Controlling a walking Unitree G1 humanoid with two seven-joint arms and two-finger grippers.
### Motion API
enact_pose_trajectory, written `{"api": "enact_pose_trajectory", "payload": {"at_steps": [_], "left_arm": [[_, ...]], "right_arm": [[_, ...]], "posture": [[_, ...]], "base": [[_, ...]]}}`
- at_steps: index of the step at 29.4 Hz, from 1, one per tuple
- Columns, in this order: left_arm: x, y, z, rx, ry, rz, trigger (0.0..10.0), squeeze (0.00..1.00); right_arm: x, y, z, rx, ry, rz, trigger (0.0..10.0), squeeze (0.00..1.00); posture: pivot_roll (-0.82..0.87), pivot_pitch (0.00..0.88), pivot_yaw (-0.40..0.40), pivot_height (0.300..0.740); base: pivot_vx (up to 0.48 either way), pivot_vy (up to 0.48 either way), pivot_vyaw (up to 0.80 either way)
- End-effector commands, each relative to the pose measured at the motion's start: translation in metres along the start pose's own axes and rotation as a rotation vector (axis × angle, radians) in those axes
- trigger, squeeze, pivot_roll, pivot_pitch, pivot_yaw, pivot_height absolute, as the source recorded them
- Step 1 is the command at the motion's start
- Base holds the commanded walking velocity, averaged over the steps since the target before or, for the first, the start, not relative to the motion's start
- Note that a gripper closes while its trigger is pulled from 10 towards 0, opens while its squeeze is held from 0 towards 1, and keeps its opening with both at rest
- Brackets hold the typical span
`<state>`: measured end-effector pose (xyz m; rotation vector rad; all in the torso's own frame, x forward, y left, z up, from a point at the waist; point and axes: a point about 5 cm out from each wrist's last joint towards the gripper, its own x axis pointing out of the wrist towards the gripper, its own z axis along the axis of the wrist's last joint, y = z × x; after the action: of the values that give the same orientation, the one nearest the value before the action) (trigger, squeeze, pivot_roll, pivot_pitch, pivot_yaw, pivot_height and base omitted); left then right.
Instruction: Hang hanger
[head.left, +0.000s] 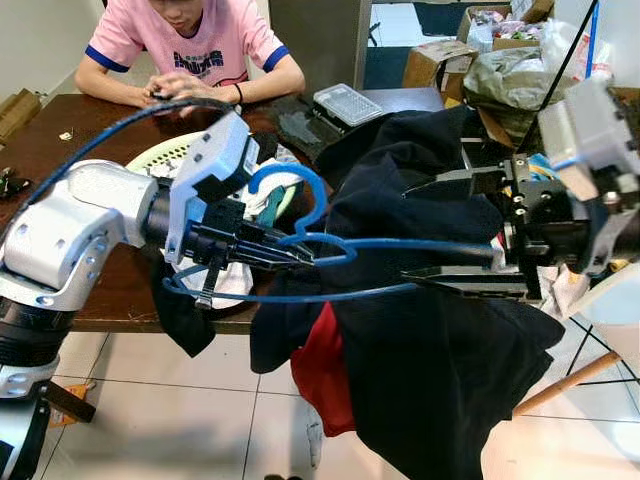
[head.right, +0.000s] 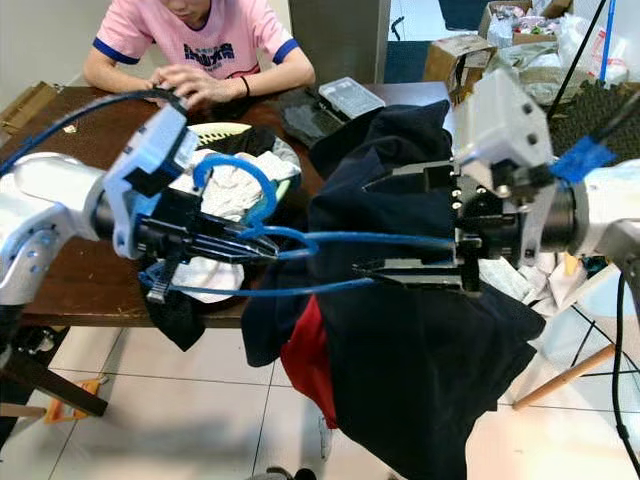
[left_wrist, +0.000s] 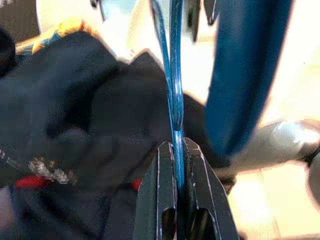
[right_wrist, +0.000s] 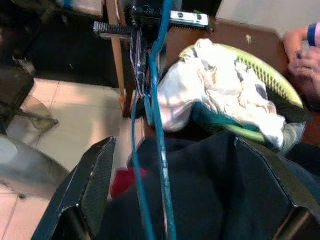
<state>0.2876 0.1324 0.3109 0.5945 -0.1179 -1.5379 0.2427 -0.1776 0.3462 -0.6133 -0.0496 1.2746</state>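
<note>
Hanger (head.left: 330, 245) wire is pinched in left end effector (head.left: 300, 258); right end effector (head.right: 400, 225) spreads wide around hanger's end.

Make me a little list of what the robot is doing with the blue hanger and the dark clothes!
hanger: blue wire hanger, lying sideways in the air between the two arms
left gripper: shut on the hanger near its hook
right gripper: open, fingers spread around the hanger's end
clothes: dark garment with a red part, draped over the table's edge
basket: light green basket of white laundry on the brown table
person: pink sleeve, seated behind the table
</note>
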Motion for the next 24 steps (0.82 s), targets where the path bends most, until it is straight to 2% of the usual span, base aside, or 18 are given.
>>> {"api": "enact_pose_trajectory", "payload": {"at_steps": [1,4,5,7,10,13,14,20,24], "left_arm": [[0.01,-0.001,-0.01,0.006,0.046,-0.009,10.0,0.0],[0.01,-0.001,-0.01,0.006,0.046,-0.009,10.0,0.0],[0.014,0.0,-0.015,0.009,0.074,-0.003,10.0,0.0],[0.014,0.0,-0.015,0.009,0.074,-0.003,10.0,0.0],[0.024,0.005,-0.018,0.01,0.093,0.033,10.0,0.0],[0.024,0.005,-0.018,0.01,0.093,0.033,10.0,0.0],[0.029,0.008,-0.016,0.021,0.089,0.05,10.0,0.0],[0.041,0.017,-0.006,0.056,0.047,0.091,10.0,0.0],[0.044,0.017,-0.004,0.069,0.036,0.092,10.0,0.0]], "right_arm": [[0.008,0.005,-0.004,-0.003,0.057,0.031,10.0,0.0],[0.008,0.005,-0.004,-0.003,0.057,0.031,10.0,0.0],[0.014,0.008,-0.009,0.003,0.106,0.039,10.0,0.0],[0.014,0.008,-0.009,0.003,0.106,0.039,10.0,0.0],[0.025,0.012,-0.017,0.01,0.187,0.054,10.0,0.0],[0.025,0.012,-0.017,0.01,0.187,0.054,10.0,0.0],[0.029,0.014,-0.019,0.008,0.206,0.068,10.0,0.0],[0.04,0.017,-0.016,0.021,0.175,0.116,10.0,0.0],[0.047,0.017,-0.016,0.026,0.164,0.118,10.0,0.0]], "posture": [[0.05,0.145,0.087,0.74],[0.05,0.145,0.087,0.74],[0.05,0.146,0.087,0.74],[0.05,0.146,0.087,0.74],[0.05,0.152,0.085,0.74],[0.05,0.152,0.085,0.74],[0.05,0.154,0.084,0.74],[0.05,0.157,0.082,0.74],[0.05,0.161,0.082,0.74]], "base": [[0.0,0.0,0.0],[0.0,0.0,0.0],[0.0,0.0,0.0],[0.0,0.0,0.0],[0.0,0.0,0.0],[0.0,0.0,0.0],[0.0,0.0,0.0],[0.0,0.0,0.0],[0.0,0.0,0.0]]}}
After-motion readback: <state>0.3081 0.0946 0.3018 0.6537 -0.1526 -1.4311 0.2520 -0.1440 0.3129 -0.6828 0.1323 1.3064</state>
